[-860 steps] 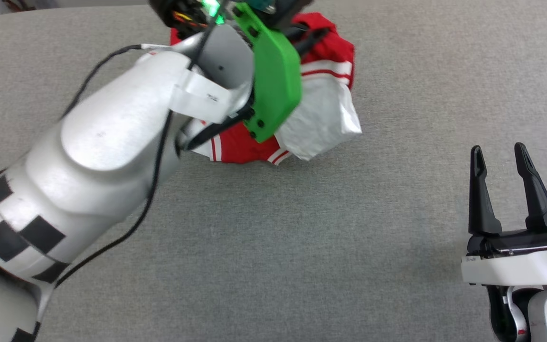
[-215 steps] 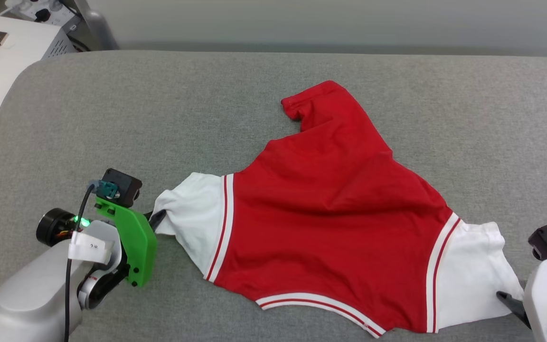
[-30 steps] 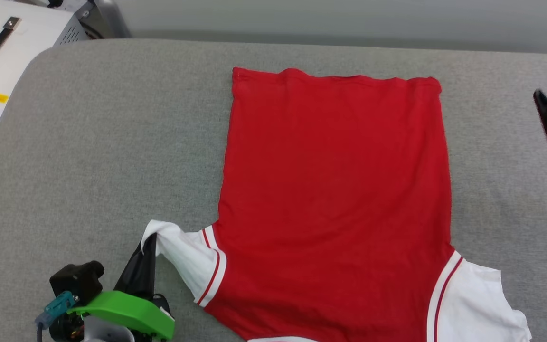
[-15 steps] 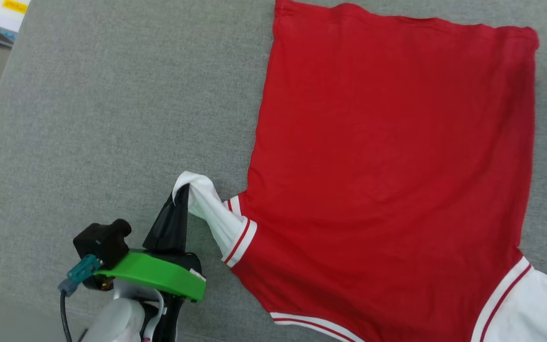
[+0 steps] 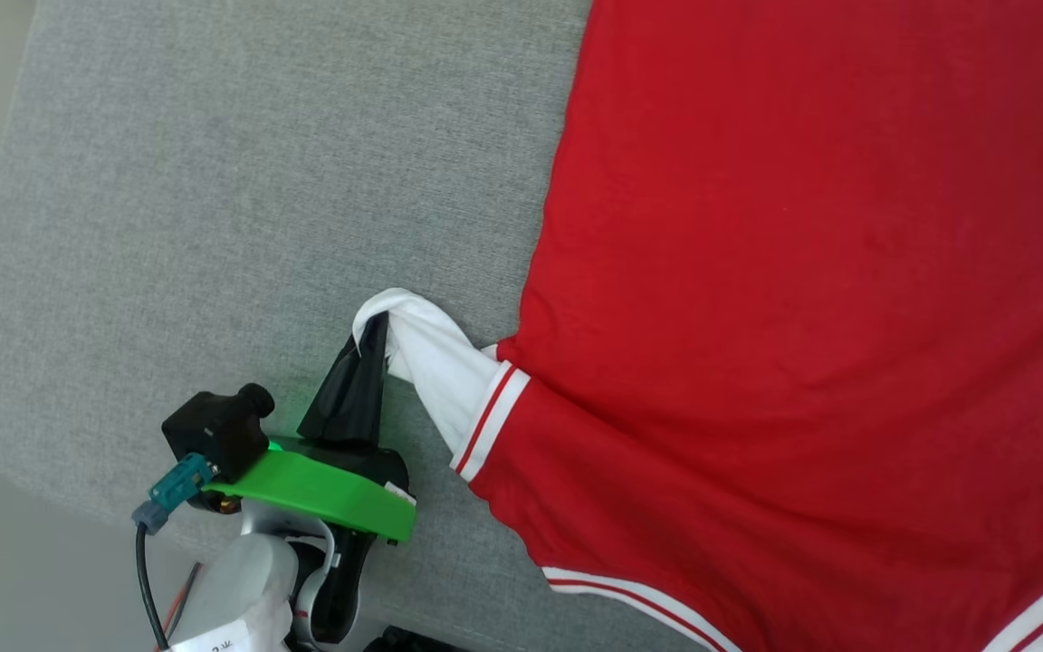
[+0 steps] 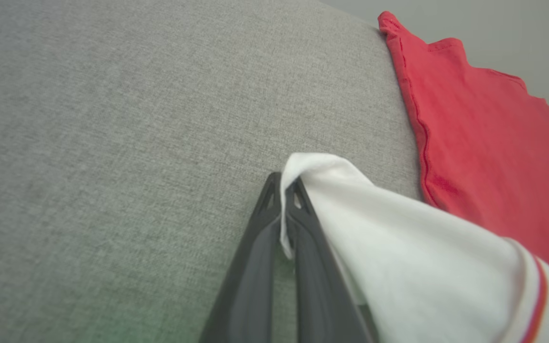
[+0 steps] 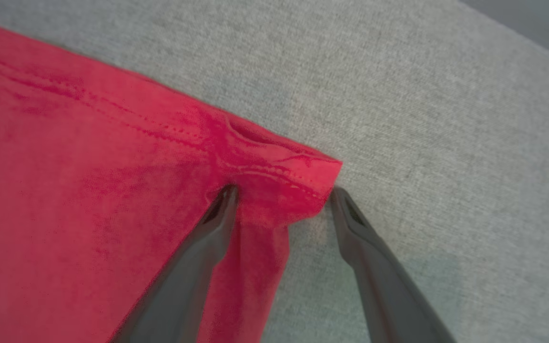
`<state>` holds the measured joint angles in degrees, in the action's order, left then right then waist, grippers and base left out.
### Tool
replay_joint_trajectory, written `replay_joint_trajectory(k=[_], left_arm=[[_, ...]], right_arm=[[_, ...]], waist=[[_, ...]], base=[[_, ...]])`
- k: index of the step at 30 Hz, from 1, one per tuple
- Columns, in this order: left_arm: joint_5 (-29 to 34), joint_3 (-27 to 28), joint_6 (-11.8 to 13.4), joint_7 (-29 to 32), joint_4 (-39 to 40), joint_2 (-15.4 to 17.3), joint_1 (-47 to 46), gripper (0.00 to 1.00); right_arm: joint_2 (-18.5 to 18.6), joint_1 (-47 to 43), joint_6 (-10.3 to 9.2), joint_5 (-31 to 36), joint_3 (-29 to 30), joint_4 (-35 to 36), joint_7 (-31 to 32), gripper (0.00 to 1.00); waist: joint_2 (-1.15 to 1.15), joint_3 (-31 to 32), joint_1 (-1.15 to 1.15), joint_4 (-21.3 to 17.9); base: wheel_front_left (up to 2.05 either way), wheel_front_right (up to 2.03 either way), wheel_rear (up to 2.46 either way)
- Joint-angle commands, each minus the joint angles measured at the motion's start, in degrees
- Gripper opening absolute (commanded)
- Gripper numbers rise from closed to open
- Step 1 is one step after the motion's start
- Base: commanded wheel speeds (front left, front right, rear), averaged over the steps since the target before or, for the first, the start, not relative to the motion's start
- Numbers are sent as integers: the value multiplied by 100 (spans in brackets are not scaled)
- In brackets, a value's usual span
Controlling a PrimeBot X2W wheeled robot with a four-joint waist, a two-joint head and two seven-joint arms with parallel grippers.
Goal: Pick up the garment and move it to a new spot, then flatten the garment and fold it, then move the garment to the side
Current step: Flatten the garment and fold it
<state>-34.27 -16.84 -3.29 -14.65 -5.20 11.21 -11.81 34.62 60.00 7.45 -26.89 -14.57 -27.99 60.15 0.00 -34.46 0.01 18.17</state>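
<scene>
Your left end effector (image 5: 375, 337) is clamped shut on the cuff of the white sleeve (image 5: 438, 367), which is bunched and raised off the grey surface (image 5: 214, 181). The garment (image 5: 802, 299) lies spread to its right, plain red side up. Draw the sleeve outward and low to remove slack. Your right end effector (image 7: 284, 190) stands wide open, straddling the hem corner (image 7: 298, 174) and holding nothing. Close it only once both layers sit between the fingers.

garment (image 5: 802, 317) cut off top, rt, btm edges; rt wrist view blurred
</scene>
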Motion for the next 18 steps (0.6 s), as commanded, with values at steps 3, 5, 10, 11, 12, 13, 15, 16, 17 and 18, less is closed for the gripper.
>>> replay_joint_trajectory(k=[3,5,10,11,12,13,15,16,17,18], left_arm=[[88,87,-86,-35,-93,-75,-124,0],[133,126,-119,-35,-120,-88,-128,0],[199,219,-180,-35,-201,-99,-81,0],[208,230,-189,-35,-221,-98,-65,0],[220,241,-199,-35,-244,-97,-45,0],[230,257,-206,-35,-267,-96,-21,0],[266,294,-207,-35,-279,-82,39,0],[274,304,-206,-35,-282,-80,71,0],[279,318,-202,-35,-289,-72,118,0],[284,329,-193,-35,-295,-57,161,0]], right_arm=[[-130,-414,3,-67,-181,-334,25,100],[-44,-438,3,-34,-221,-329,-120,0],[72,-382,3,-76,-267,-361,-477,0],[66,-371,3,-103,-263,-367,-562,0],[70,-356,3,-142,-264,-360,-675,0],[70,-351,3,-191,-271,-350,-810,0],[91,-375,3,-262,-348,-324,-1014,0],[140,-407,3,-267,-439,-291,-1096,0],[208,-456,3,-289,-544,-241,-1219,0],[243,-506,3,-360,-594,-217,-1282,0]], waist=[[0,-30,-1,90],[0,19,-1,80],[0,235,-1,-19],[0,296,-1,-42],[0,370,-1,-67],[0,470,-1,-97],[0,642,-1,-164],[0,732,-1,-187],[0,852,-1,-225],[0,938,-1,-258]], base=[[0,0,0],[0,0,0],[0,0,0],[0,0,0],[0,0,0],[0,0,0],[0,0,0],[0,0,0],[0,0,0],[0,0,0]])
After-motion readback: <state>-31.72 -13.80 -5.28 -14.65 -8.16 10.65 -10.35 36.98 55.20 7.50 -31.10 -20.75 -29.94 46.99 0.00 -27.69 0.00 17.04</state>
